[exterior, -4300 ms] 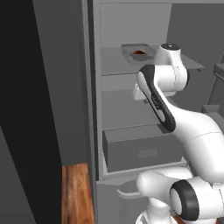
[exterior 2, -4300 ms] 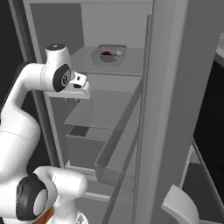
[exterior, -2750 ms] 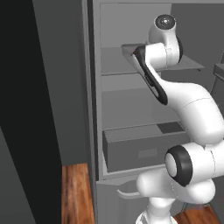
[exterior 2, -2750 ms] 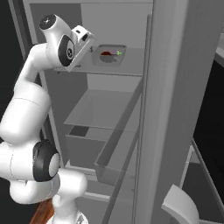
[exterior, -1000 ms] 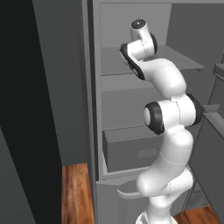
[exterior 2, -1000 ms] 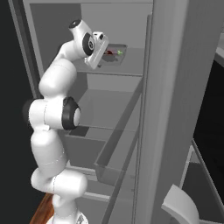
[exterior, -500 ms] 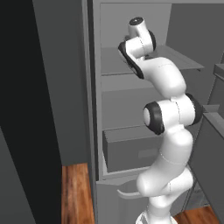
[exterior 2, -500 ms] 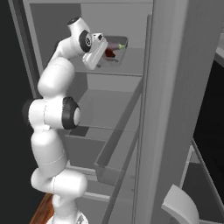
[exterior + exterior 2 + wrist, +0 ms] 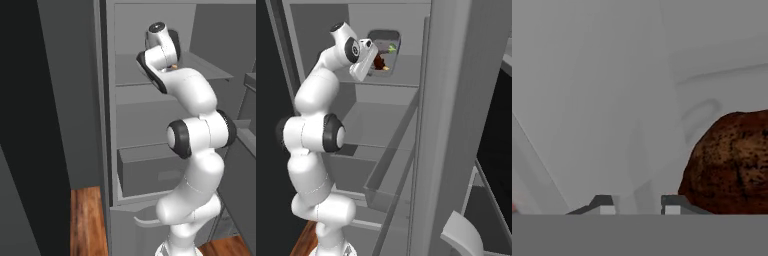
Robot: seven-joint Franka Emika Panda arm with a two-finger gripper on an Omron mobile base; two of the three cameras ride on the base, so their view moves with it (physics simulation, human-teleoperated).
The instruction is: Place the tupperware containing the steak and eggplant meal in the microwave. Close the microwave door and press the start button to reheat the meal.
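Small clear-grey rectangular plastic tub (image 9: pixel 387 50) on the upper fridge shelf (image 9: pixel 401 75), holding a dark red-brown lump of food (image 9: pixel 732 162) (a bright green bit at its far side). Pincer (image 9: pixel 637 204) closed on the tub's near wall, fingertips (image 9: pixel 602 204) close together.

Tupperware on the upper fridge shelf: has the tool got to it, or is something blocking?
Probably yes. The tool is at the tupperware on the shelf, apparently shut on its near wall, steak beside the fingertips. Nothing blocks it.
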